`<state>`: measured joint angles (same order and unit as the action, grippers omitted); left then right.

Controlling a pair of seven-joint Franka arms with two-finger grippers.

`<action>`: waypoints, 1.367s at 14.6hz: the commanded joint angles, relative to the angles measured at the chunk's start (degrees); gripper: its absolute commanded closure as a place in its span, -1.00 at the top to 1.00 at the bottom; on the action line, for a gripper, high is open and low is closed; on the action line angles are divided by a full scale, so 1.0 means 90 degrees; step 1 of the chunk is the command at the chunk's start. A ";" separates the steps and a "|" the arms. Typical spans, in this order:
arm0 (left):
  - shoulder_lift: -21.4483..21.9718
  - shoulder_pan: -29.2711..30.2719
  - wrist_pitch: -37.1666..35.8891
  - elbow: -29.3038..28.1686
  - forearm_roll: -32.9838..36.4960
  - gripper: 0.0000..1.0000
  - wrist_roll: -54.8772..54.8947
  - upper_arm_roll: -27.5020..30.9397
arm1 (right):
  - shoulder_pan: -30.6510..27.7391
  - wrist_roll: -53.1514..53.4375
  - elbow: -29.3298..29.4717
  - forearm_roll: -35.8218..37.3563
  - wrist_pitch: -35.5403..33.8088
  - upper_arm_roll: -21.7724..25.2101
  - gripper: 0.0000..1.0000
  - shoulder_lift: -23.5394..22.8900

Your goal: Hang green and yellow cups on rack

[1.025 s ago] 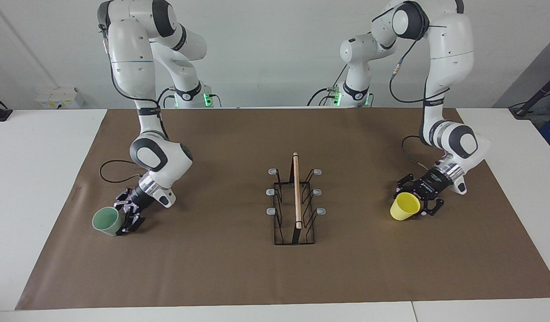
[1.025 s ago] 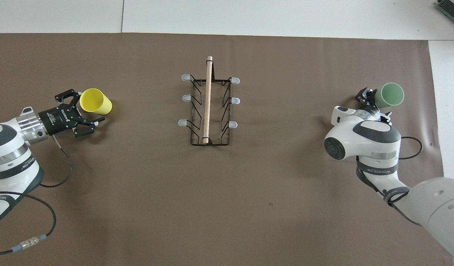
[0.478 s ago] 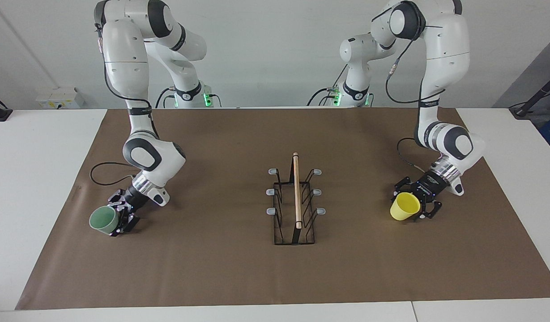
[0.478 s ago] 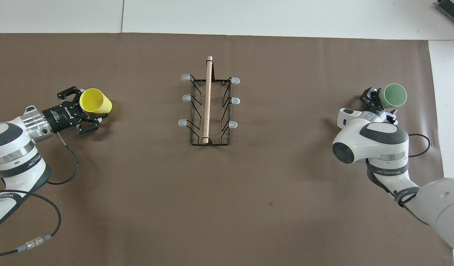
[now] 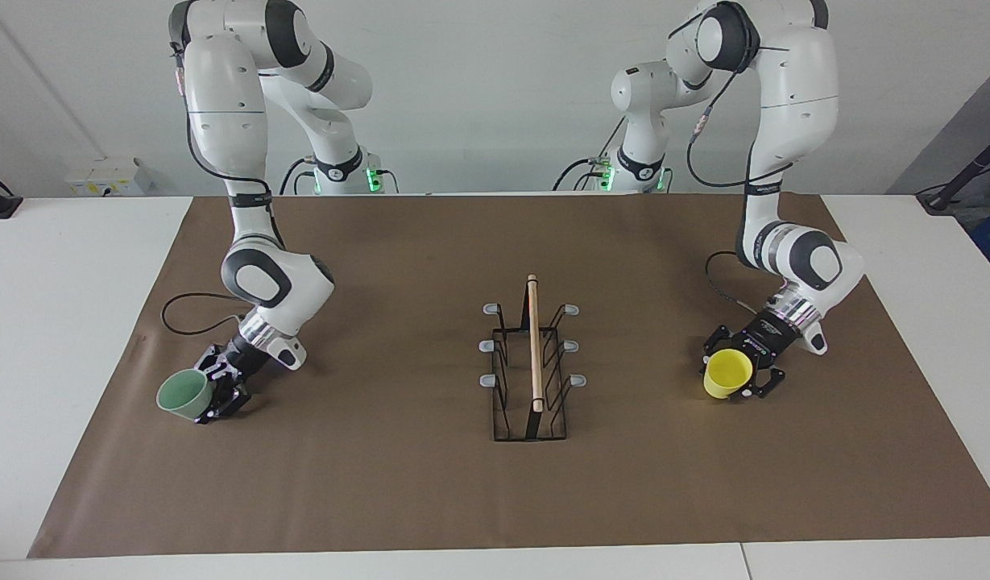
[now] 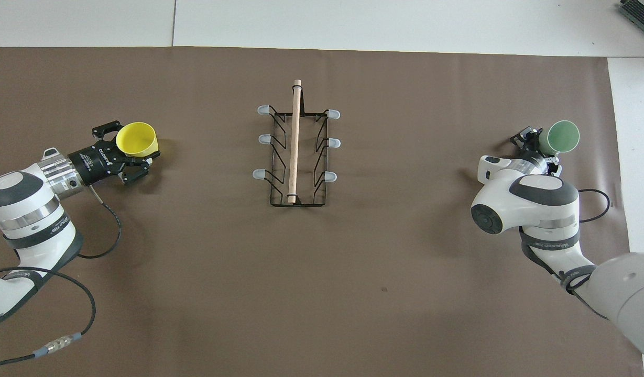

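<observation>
We see the left gripper (image 5: 740,379) clamped on the yellow cup (image 5: 728,374), the right gripper (image 5: 218,392) clamped on the green cup (image 5: 180,394); the rack (image 5: 532,362) stands between.

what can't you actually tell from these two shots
- Right gripper, overhead view: mostly hidden under its own wrist, so where the fingers meet the green cup cannot be seen.
- Left gripper, facing view: the yellow cup hides the fingertips.
- Both cups, both views: whether they rest on the brown mat or are lifted off it.
- Rack, overhead view: height of its prongs.
</observation>
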<state>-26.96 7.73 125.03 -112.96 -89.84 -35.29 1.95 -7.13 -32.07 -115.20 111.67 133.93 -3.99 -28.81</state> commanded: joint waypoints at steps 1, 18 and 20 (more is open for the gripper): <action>0.0193 -0.0398 0.0403 0.0304 0.0292 -1.00 -0.0256 0.0115 | 0.0001 0.0068 0.0007 0.0171 0.0109 -0.0054 -1.00 0.0066; 0.1579 -0.0888 0.0473 0.0911 0.7704 -1.00 -0.1488 0.0125 | -0.0145 -0.2021 0.0932 -0.7587 -0.0551 -0.1401 -1.00 0.1014; 0.1745 -0.1102 0.0220 0.0921 0.8620 -1.00 -0.1751 0.0125 | -0.0145 -0.2110 0.1450 -0.8876 -0.1148 -0.1548 -1.00 0.1004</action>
<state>-13.42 0.18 129.40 -103.92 -19.19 -48.19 2.16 -7.76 -48.84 -106.75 40.41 127.93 -16.71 -19.31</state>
